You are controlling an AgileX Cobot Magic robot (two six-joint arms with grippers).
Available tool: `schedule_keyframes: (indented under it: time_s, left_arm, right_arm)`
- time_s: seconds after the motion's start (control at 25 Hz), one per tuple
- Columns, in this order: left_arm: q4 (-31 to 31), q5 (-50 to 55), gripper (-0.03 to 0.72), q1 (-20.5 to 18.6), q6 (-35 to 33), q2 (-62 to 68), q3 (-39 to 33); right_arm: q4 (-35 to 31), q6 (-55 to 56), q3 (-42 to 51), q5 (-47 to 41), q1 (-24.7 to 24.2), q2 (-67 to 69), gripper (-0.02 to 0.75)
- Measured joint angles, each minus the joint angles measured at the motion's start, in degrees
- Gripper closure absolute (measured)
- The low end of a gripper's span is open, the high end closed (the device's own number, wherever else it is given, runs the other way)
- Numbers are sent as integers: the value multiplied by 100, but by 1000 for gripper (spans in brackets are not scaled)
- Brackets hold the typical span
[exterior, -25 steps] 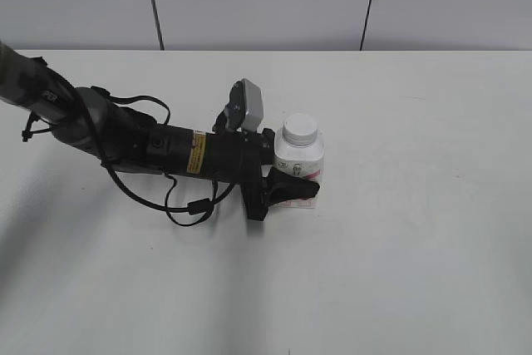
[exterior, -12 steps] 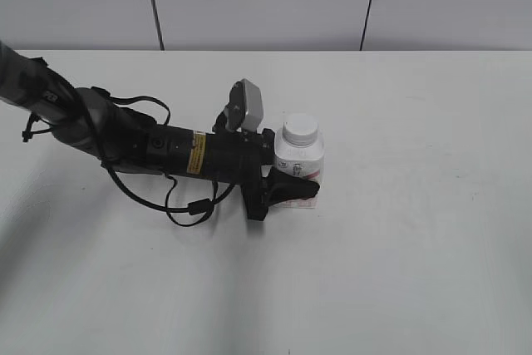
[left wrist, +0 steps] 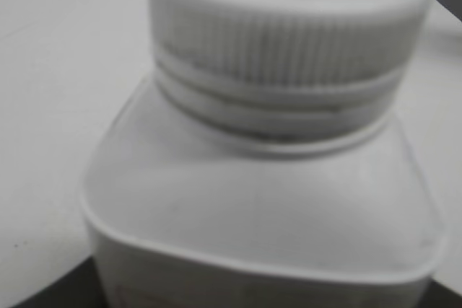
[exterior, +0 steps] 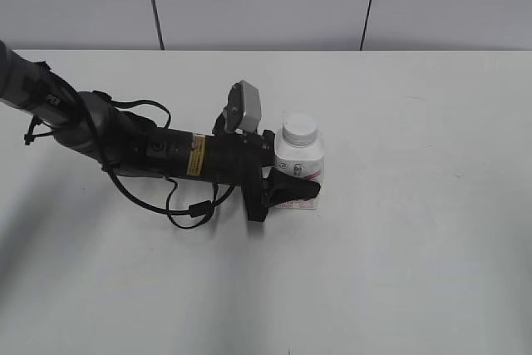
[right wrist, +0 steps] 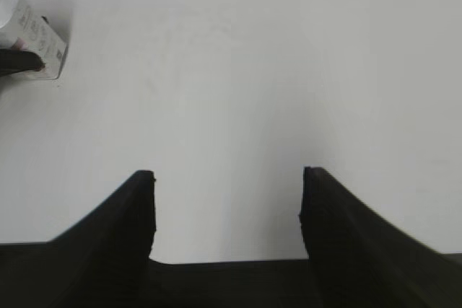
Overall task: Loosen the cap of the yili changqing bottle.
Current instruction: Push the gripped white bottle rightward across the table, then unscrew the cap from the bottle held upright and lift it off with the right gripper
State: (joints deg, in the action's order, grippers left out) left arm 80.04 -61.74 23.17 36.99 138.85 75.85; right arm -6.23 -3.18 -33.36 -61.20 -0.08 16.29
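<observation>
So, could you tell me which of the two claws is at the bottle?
The left claw, clamped around the bottle body; the right claw hangs open over bare table, well away.

Black left arm (exterior: 166, 154) (yellow label), looped black cables (exterior: 179, 205), grey wrist camera (exterior: 248, 107).

1. The bottle (left wrist: 260, 200) fills the left wrist view, blurred; its base is cut off below.
2. Its label (exterior: 303, 174) print is too small to read.
3. The left end effector (exterior: 287, 189) hides the bottle's lower front.
</observation>
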Motion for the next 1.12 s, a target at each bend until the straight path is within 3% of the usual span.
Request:
schedule_keyframes:
  time_s: [0.64,0.8,1.04,1.12]
  left_arm:
    - [-2,93,291,-5,-16,-37,0]
    - [-18,95,291,-5,-16,-37,0]
    - [-26,100,291,-5,-16,-37,0]
    - [-31,100,291,-5,-16,-37,0]
  right_arm:
    - [-2735,-1109,-1315,579,0,3864,237]
    - [-3045,-1264,-1941,603,32,4745,252]
    - [-3108,-1148,-2985,763,886,6003,277]
    - [-2857,-778,-3422,763,1243,6482,278]
